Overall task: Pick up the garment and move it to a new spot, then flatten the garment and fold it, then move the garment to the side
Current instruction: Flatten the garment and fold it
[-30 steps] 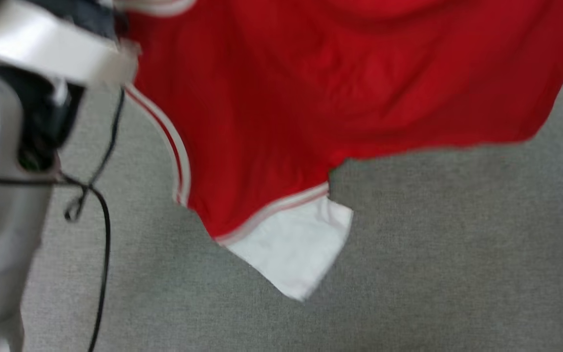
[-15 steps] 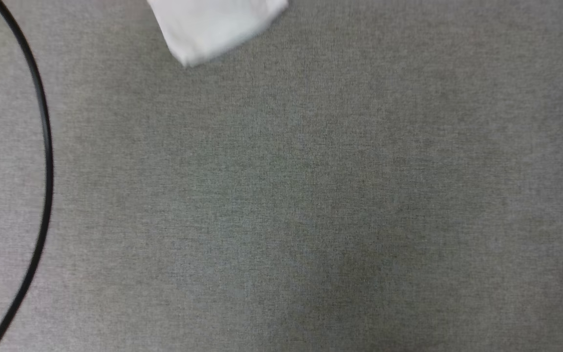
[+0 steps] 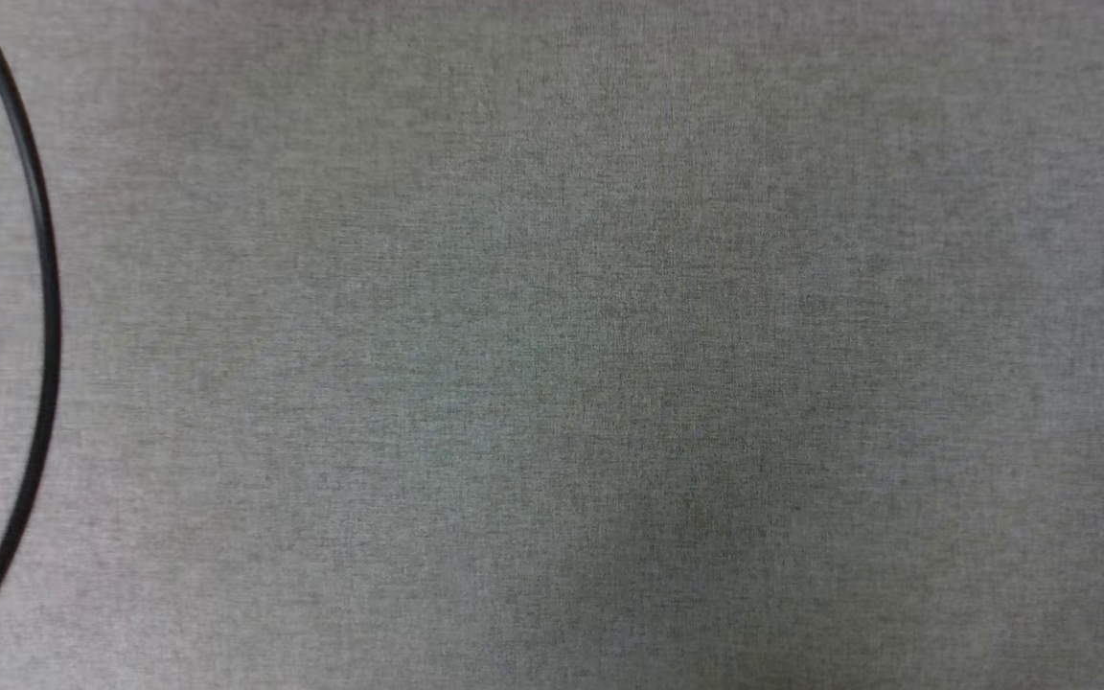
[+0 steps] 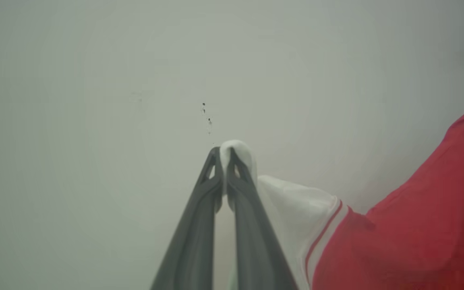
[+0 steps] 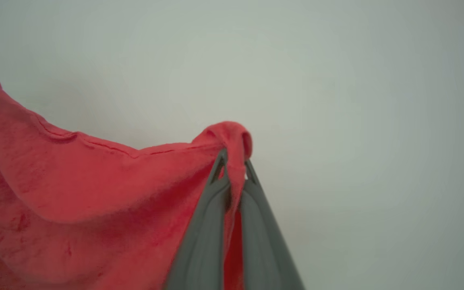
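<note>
garment (image 4: 401,241) red (sleeve (image 4: 296,201) white); hangs stretched, lifted

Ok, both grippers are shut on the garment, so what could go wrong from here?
1. The left gripper pinches just a small tuft of the white sleeve of the garment; it may slip out under tension.
2. The right gripper is shut on a bunched red edge, so the cloth may land creased.
3. The black cable in the head view could snag the cloth.
</note>
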{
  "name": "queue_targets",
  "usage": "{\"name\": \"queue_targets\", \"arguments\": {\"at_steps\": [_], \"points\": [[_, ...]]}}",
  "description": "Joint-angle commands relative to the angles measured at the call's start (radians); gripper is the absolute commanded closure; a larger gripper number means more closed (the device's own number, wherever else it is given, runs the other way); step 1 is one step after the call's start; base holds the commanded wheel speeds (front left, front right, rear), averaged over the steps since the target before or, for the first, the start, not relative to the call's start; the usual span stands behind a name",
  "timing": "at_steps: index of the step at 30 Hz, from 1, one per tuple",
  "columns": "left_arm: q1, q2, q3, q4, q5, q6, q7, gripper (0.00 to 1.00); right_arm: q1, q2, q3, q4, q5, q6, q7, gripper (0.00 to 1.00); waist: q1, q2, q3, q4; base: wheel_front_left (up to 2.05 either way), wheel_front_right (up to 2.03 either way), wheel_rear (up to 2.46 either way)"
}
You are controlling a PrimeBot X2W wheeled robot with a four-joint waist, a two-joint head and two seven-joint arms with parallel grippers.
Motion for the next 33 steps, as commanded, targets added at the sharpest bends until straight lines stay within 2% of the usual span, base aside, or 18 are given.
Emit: {"name": "queue_targets", "arguments": {"at_steps": [1,7,14,16,25,33], "points": [[0.025,0.001,-0.006,0.004,-0.007,-0.001,-0.011,1.00,0.013,0.000,0.007,0.009,0.012,-0.001,-0.010,1.00,-0.0002,0.0000,0.009,-0.001,0.00,0.00,0.00],[0.174,0.054,-0.050,0.000,-0.077,-0.001,-0.055,1.00,0.119,-0.020,0.098,0.053,0.096,-0.001,-0.079,1.00,-0.0002,0.0000,0.008,-0.005,0.00,0.00,0.00],[0.454,0.098,-0.057,-0.093,-0.130,0.007,-0.088,1.00,0.325,-0.089,0.191,-0.009,0.223,-0.001,-0.122,1.00,-0.0002,0.0000,-0.052,-0.001,0.00,0.00,0.00],[0.547,0.107,-0.050,-0.142,-0.141,0.027,-0.095,1.00,0.401,-0.112,0.210,-0.041,0.254,-0.001,-0.129,1.00,-0.0002,0.0000,-0.077,0.000,0.00,0.00,0.00],[1.010,0.157,-0.063,-0.432,-0.171,0.171,-0.081,1.00,0.770,-0.209,0.232,-0.201,0.317,-0.001,-0.119,1.00,-0.0002,0.0000,-0.205,0.005,0.00,0.00,0.00],[1.360,0.188,-0.102,-0.586,-0.228,0.261,-0.056,1.00,1.086,-0.240,0.187,-0.298,0.320,-0.001,-0.079,1.00,-0.0002,0.0000,-0.320,-0.003,0.00,0.00,0.00]]}}
